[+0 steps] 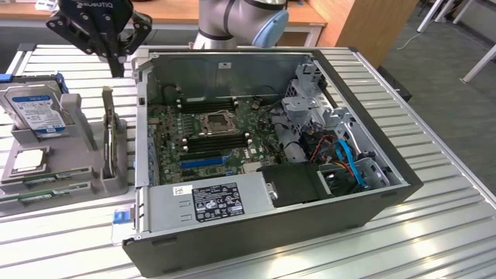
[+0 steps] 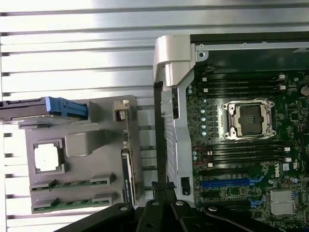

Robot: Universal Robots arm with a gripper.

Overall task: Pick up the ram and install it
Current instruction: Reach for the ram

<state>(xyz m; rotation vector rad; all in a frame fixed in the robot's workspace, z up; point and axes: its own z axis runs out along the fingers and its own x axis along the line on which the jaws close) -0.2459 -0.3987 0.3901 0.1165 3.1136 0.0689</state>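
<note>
Ribbed metal table (image 1: 62, 247) carries an open computer case (image 1: 271, 247) and a grey holder (image 1: 76, 152) (the ram (image 1: 46, 175) lies there); tool (image 1: 116, 68) hangs above, fingers together, holding nothing.

The exterior view slants down on case (image 1: 271, 244) and tray (image 1: 74, 152), fairly near. The wrist view faces straight down past the gripper (image 2: 161, 187), sharing tray and motherboard (image 2: 231, 194).

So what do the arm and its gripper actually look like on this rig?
The silver-grey tubular arm has thick rounded joints, one closed by a light blue cap. The matt black gripper is built of angular linked bars that narrow into two slim black fingers. Its body carries white ROBOTIQ lettering.
</note>
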